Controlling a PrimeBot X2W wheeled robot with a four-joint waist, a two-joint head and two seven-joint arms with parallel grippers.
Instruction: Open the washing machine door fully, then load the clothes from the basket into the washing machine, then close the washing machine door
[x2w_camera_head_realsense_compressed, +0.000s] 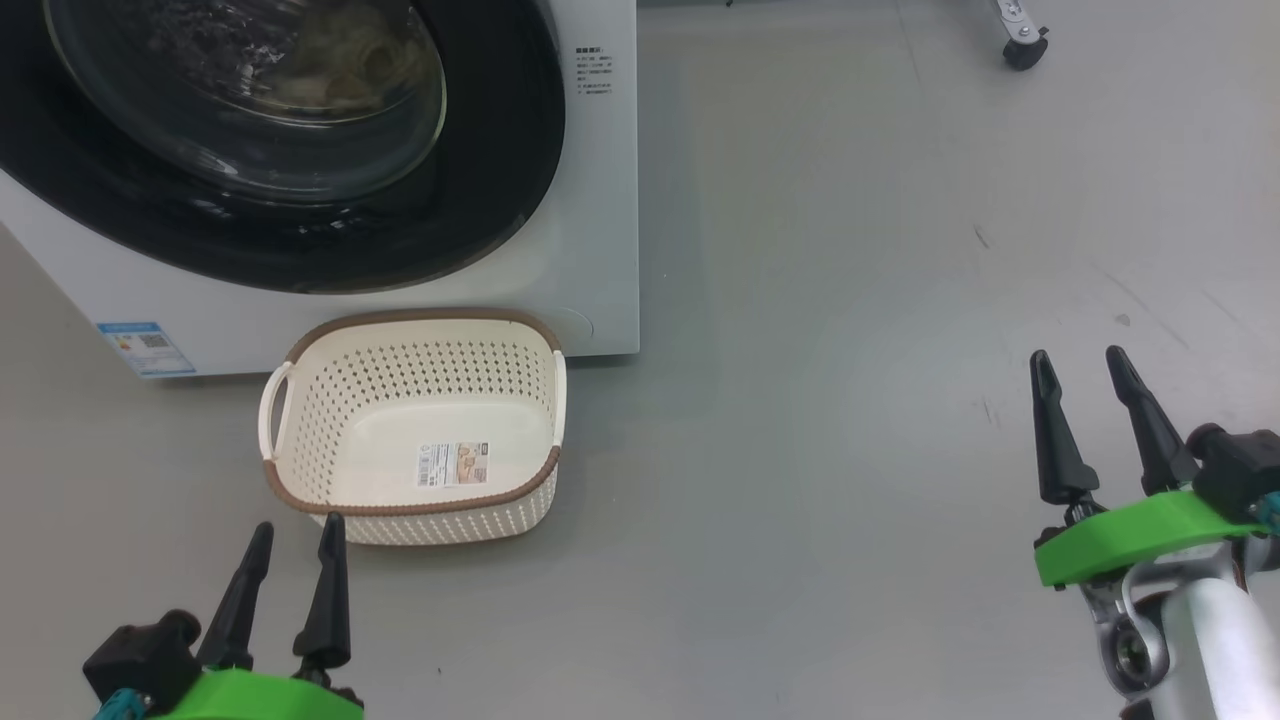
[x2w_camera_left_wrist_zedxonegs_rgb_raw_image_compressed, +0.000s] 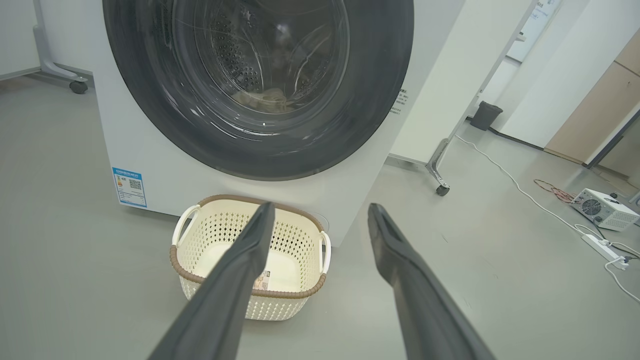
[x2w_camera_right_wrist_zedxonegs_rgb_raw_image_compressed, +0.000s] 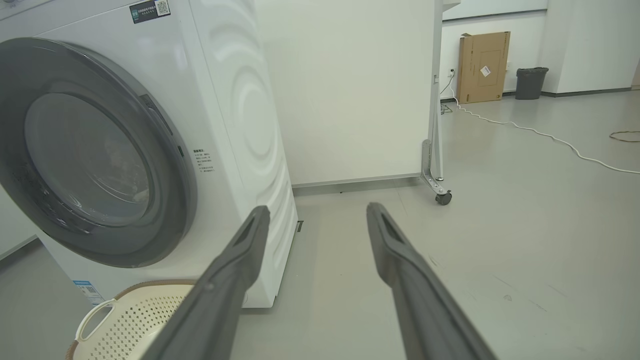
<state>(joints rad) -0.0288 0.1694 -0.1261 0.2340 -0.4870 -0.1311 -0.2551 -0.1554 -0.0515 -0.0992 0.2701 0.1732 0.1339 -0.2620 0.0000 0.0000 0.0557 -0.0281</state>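
In the head view, the left gripper (x2w_camera_head_realsense_compressed: 297, 528) sits at 7 o'clock. Its two dark fingers are spread wide and hold nothing, their tips just short of the basket's near wall. At 10 o'clock stands the washing machine (x2w_camera_head_realsense_compressed: 600, 200), with a blue sticker (x2w_camera_head_realsense_compressed: 146, 347) low on its front at 9 o'clock. The washing machine door (x2w_camera_head_realsense_compressed: 500, 180) lies shut against the front. Through its glass, the clothes (x2w_camera_head_realsense_compressed: 340, 60) show as a pale crumpled heap inside the drum, at 11 o'clock. The basket (x2w_camera_head_realsense_compressed: 420, 318) rests on the grey floor at 8 o'clock, its far rim close to the foot of the machine. A label (x2w_camera_head_realsense_compressed: 453, 464) lies on its bare bottom. A caster (x2w_camera_head_realsense_compressed: 1025, 48) stands on the floor at 1 o'clock. The right gripper (x2w_camera_head_realsense_compressed: 1078, 356) is at 4 o'clock, well apart from the basket, its fingers also spread wide and holding nothing.

In the left wrist view, that gripper (x2w_camera_left_wrist_zedxonegs_rgb_raw_image_compressed: 322, 206) points toward the machine, with the basket (x2w_camera_left_wrist_zedxonegs_rgb_raw_image_compressed: 270, 307) at 7 o'clock behind one finger and the clothes (x2w_camera_left_wrist_zedxonegs_rgb_raw_image_compressed: 265, 99) low in the drum at 11 o'clock. A white box with a fan (x2w_camera_left_wrist_zedxonegs_rgb_raw_image_compressed: 602, 209) sits on the floor at 3 o'clock.

In the right wrist view, the door (x2w_camera_right_wrist_zedxonegs_rgb_raw_image_compressed: 100, 155) is at 9 o'clock, a corner of the basket (x2w_camera_right_wrist_zedxonegs_rgb_raw_image_compressed: 130, 320) at 7 o'clock, the gripper (x2w_camera_right_wrist_zedxonegs_rgb_raw_image_compressed: 317, 206) with its fingers wide over bare floor, and a cardboard box (x2w_camera_right_wrist_zedxonegs_rgb_raw_image_compressed: 484, 66) at 2 o'clock.
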